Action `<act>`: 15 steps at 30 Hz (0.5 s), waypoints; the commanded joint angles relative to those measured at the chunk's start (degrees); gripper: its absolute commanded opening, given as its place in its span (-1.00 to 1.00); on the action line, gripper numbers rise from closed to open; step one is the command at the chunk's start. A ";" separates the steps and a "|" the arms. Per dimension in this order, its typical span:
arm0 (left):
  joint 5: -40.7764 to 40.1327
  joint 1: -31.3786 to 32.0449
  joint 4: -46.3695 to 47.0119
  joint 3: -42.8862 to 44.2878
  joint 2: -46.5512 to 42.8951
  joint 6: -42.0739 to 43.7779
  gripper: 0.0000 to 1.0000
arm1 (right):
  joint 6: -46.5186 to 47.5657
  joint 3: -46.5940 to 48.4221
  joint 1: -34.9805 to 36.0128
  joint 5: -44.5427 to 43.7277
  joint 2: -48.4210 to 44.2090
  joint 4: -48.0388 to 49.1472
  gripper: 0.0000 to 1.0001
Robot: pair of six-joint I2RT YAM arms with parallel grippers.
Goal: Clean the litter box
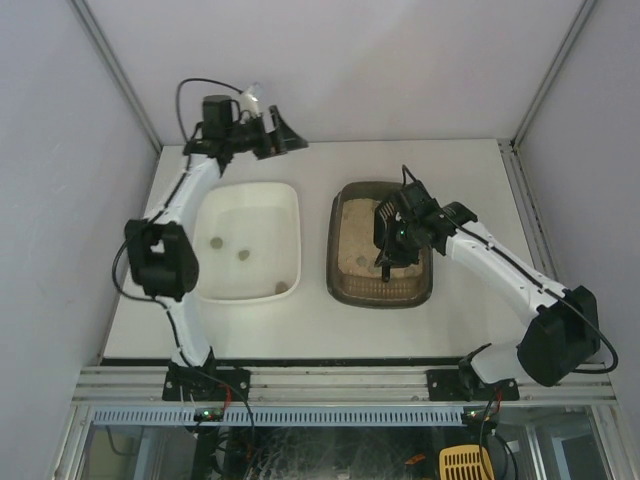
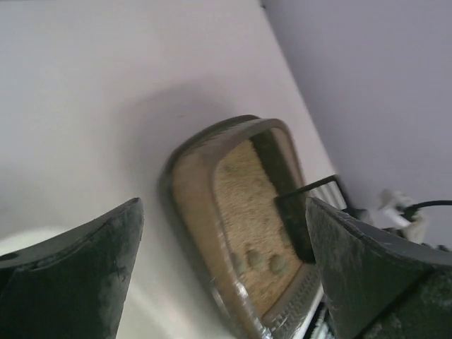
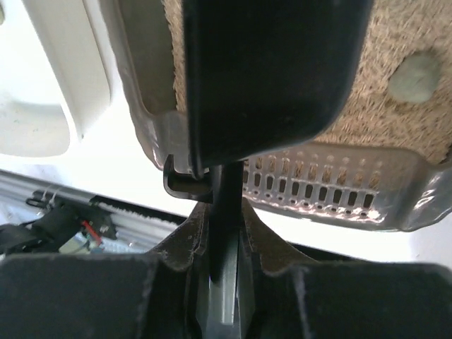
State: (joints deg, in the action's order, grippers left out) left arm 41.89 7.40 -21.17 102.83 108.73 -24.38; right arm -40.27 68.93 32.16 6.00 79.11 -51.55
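Note:
The dark grey-brown litter box (image 1: 338,285) with beige litter sits right of centre on the table. My right gripper (image 1: 393,250) hangs over it, shut on the handle of a black scoop (image 1: 384,228). In the right wrist view the scoop (image 3: 268,70) sits over the litter near the box's slotted rim (image 3: 318,187). A grey clump (image 3: 417,78) lies beside it. My left gripper (image 1: 288,136) is open and empty, raised at the table's back left. Its view shows the litter box (image 2: 205,212), several clumps (image 2: 258,260) and the scoop (image 2: 293,219) between its fingers (image 2: 78,275).
A white rectangular tray (image 1: 290,205) stands left of the litter box and holds three small clumps (image 1: 243,255). It also shows in the right wrist view (image 3: 56,85). Grey walls close in the table at the back and both sides. A metal rail runs along the near edge.

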 commanded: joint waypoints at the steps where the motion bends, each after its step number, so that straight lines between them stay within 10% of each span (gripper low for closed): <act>1: 8.64 6.70 20.84 2.79 10.97 -16.78 0.99 | -5.04 -0.73 -3.66 12.82 0.73 0.30 -1.00; 15: 8.71 16.54 45.62 7.37 27.48 -39.42 0.99 | -9.57 3.88 -12.25 13.84 12.11 0.12 -1.00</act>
State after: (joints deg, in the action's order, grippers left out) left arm 47.66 22.61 14.28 105.93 136.31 -56.51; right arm -49.32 68.66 20.91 19.84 88.12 -52.69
